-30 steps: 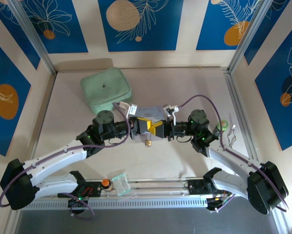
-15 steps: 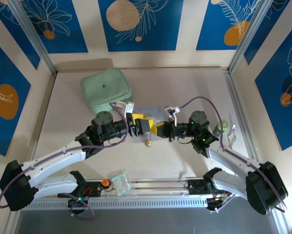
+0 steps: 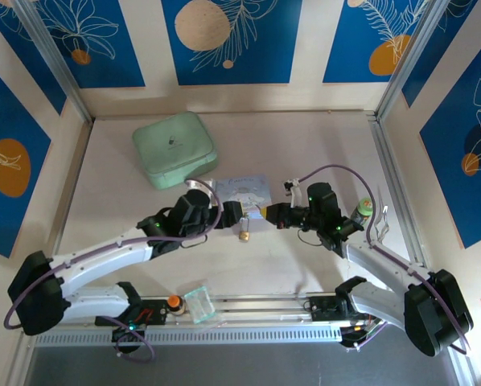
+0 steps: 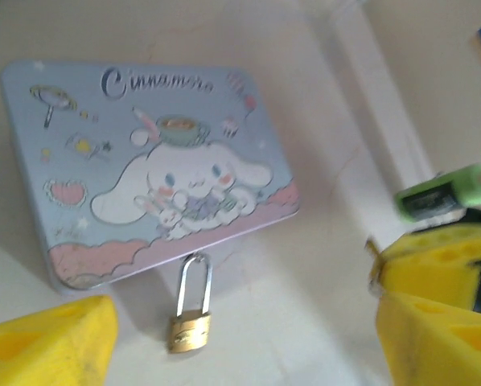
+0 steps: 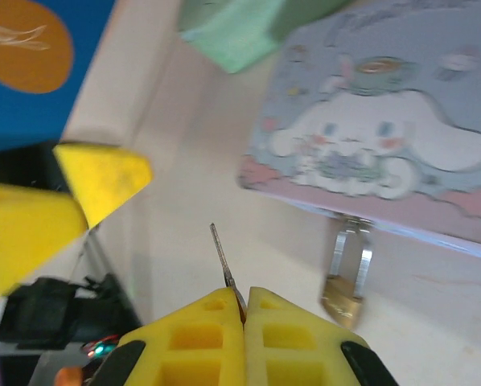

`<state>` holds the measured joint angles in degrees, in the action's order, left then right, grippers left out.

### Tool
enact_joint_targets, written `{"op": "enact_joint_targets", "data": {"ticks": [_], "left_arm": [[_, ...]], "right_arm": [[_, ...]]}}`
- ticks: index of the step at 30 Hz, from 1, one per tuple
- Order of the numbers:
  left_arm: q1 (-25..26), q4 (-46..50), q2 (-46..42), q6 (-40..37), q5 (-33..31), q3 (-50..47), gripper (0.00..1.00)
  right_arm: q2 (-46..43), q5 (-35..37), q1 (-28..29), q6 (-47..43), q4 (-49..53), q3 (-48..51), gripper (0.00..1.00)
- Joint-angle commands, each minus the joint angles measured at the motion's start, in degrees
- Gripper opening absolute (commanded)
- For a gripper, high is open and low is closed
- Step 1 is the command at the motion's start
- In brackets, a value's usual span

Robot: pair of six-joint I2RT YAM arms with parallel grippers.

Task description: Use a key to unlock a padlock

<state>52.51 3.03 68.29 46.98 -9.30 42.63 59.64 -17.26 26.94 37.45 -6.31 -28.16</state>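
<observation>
Beige worktop [image 3: 305,145], padlock [image 4: 189,320] beside tin [image 4: 144,161] (shackle touching its edge), left pincer [image 4: 248,331] open, right pincer [image 5: 245,310] clamping key [image 5: 223,259].

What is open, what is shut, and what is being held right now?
right gripper: shut on the key.
key: pinched, tip sticking out.
left gripper: open, holding nothing.
padlock: shackle closed, lying on the table, not held.
cartoon tin: lid shut, lying flat.
green case: shut.
</observation>
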Motion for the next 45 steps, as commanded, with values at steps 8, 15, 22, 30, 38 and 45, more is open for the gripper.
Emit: {"op": "enact_joint_targets", "data": {"ticks": [8, 15, 22, 30, 38, 45], "left_arm": [[2.5, -10.3, 15.3, 0.2, 0.6, -1.6, 0.64], [2.4, -14.3, 24.4, 1.0, 0.7, -0.1, 0.61], [2.5, -17.9, 30.0, 1.6, 2.2, 1.0, 0.51], [2.9, -19.5, 31.6, 4.1, 2.4, 0.3, 0.34], [4.0, -19.0, 29.6, 6.3, 1.6, -0.4, 0.19], [4.0, -27.2, 30.4, 16.2, 0.6, -4.0, 0.09]], "right_arm": [[-2.5, 5.2, -1.4, -2.5, 7.9, 1.9, 0.02], [-1.8, 4.7, -1.5, -3.2, 7.9, 2.3, 0.02], [-0.1, 4.4, -1.5, -3.3, 7.7, 2.1, 0.02], [1.5, 4.0, -1.5, -2.8, 6.8, 2.9, 0.02], [3.1, 3.4, -1.0, -1.1, 4.8, 3.9, 0.02], [6.4, 1.7, -0.3, 11.8, 1.5, 6.6, 0.02]]}}
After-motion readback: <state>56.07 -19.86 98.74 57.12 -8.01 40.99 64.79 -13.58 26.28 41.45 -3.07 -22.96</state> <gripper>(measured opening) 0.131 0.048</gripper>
